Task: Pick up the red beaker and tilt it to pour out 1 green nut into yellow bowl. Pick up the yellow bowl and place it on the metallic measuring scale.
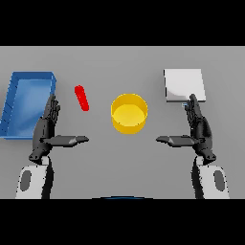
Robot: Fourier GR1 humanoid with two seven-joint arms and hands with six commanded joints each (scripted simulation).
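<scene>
A yellow bowl [128, 113] stands upright near the middle of the grey table. Left of it sits the red beaker [82, 97], a slim red shape leaning slightly; its contents are too small to make out. The metallic measuring scale [184, 84] is a pale square plate at the back right. My left hand [46, 129] hovers below and left of the beaker, fingers straight and thumb pointing inward, holding nothing. My right hand [198, 128] mirrors it just below the scale, fingers straight, thumb toward the bowl, also holding nothing.
A blue tray [27, 102] with raised walls lies at the far left, just beyond my left hand's fingertips. Bare grey table [122, 158] stretches between the two hands and in front of the bowl.
</scene>
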